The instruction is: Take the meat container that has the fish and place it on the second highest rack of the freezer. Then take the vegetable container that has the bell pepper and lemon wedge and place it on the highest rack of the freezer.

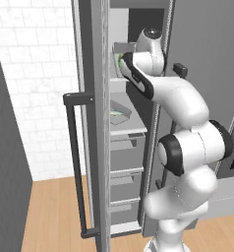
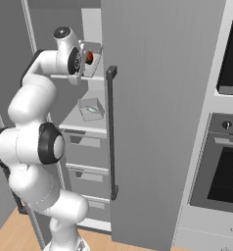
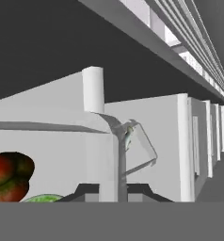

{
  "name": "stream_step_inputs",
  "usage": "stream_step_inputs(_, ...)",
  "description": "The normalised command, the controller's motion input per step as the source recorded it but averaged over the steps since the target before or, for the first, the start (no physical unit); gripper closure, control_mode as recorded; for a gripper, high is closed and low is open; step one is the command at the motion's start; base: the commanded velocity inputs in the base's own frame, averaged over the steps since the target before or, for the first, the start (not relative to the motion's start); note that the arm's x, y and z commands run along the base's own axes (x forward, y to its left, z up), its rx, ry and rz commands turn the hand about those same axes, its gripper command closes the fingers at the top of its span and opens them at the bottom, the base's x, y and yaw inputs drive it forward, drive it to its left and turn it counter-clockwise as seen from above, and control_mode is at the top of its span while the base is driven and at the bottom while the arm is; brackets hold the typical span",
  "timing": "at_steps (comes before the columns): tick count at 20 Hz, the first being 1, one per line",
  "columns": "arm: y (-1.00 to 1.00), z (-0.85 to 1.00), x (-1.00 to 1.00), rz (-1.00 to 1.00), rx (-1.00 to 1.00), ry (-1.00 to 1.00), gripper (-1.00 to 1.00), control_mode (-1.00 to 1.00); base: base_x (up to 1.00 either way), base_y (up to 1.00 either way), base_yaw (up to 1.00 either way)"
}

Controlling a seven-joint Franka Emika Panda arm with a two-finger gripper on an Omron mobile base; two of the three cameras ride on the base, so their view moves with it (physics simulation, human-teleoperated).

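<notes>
Pepper tray [image 2: 90, 59]: upper left of right base view, at freezer's [image 2: 157, 117] top shelf, red pepper [image 3: 8, 175] inside.
Gripper [image 3: 115, 188]: clamped tight on tray's rim.
Fish tray [image 2: 91, 109]: shelf below.

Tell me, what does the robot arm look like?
The arm is made of fat, rounded, glossy white pieces, joined by dark rings, with a dark grey cap on its top end. The gripper has two small dark finger tips. No cables or markings are visible.
</notes>
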Motion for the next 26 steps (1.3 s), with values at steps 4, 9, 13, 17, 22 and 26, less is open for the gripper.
stream_step_inputs(4,0.00,0.00,0.77,-0.10,0.00,0.00,-1.00,-1.00,0.00,0.00,0.00)
stream_step_inputs(9,0.00,0.00,0.67,-0.08,0.00,-0.01,-1.00,-1.00,0.00,0.00,0.00)
stream_step_inputs(13,0.00,-0.11,-0.08,-0.05,-0.03,-0.21,-1.00,-1.00,0.00,0.00,0.00)
stream_step_inputs(17,-0.08,-0.51,-0.89,-0.12,-0.07,-0.29,-1.00,-1.00,0.00,0.00,0.00)
stream_step_inputs(22,-0.10,-0.53,-1.00,-0.10,-0.07,-0.29,-1.00,-1.00,0.00,0.00,0.00)
stream_step_inputs(26,-0.13,0.81,-0.83,0.00,0.02,-0.32,-1.00,-1.00,0.00,0.00,0.00)
